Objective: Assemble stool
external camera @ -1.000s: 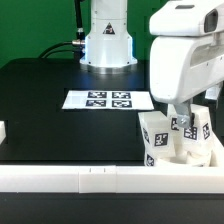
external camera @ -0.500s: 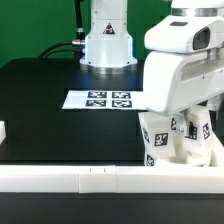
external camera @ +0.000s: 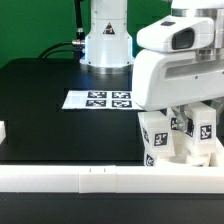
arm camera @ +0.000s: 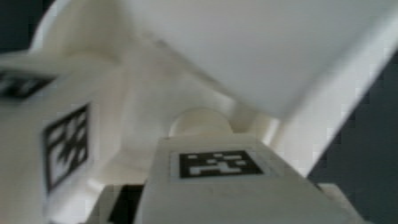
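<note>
Leg tag close-up, wrist cam only

The arm is glossy white with bare silver metal joints, its big end housing rounded and boxy with soft corners and a dark oval window on its upper face. Behind it the base rises as a white column with a small dark triangular mark on its front, and black cables trail off beside it.
</note>
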You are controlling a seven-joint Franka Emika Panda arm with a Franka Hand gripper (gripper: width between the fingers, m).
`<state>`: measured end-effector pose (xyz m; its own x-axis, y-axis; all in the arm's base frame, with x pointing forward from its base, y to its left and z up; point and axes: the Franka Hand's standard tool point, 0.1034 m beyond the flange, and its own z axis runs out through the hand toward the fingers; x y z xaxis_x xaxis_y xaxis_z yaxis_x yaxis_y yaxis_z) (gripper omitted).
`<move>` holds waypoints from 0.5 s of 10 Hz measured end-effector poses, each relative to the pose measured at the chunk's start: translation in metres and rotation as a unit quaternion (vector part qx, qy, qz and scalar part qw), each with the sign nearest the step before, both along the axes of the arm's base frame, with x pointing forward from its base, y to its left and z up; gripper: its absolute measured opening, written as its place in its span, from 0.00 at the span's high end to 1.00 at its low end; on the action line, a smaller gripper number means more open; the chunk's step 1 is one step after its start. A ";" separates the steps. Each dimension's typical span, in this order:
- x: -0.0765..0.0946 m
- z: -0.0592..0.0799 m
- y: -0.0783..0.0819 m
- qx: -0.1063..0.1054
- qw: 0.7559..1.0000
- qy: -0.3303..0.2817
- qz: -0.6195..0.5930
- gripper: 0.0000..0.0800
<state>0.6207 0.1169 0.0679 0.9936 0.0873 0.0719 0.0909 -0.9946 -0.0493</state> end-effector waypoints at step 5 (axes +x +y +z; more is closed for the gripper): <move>0.002 0.000 0.004 0.029 0.964 0.012 -0.262 0.59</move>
<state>0.6230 0.1204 0.0679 0.9012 -0.4317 0.0377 -0.4263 -0.8989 -0.1012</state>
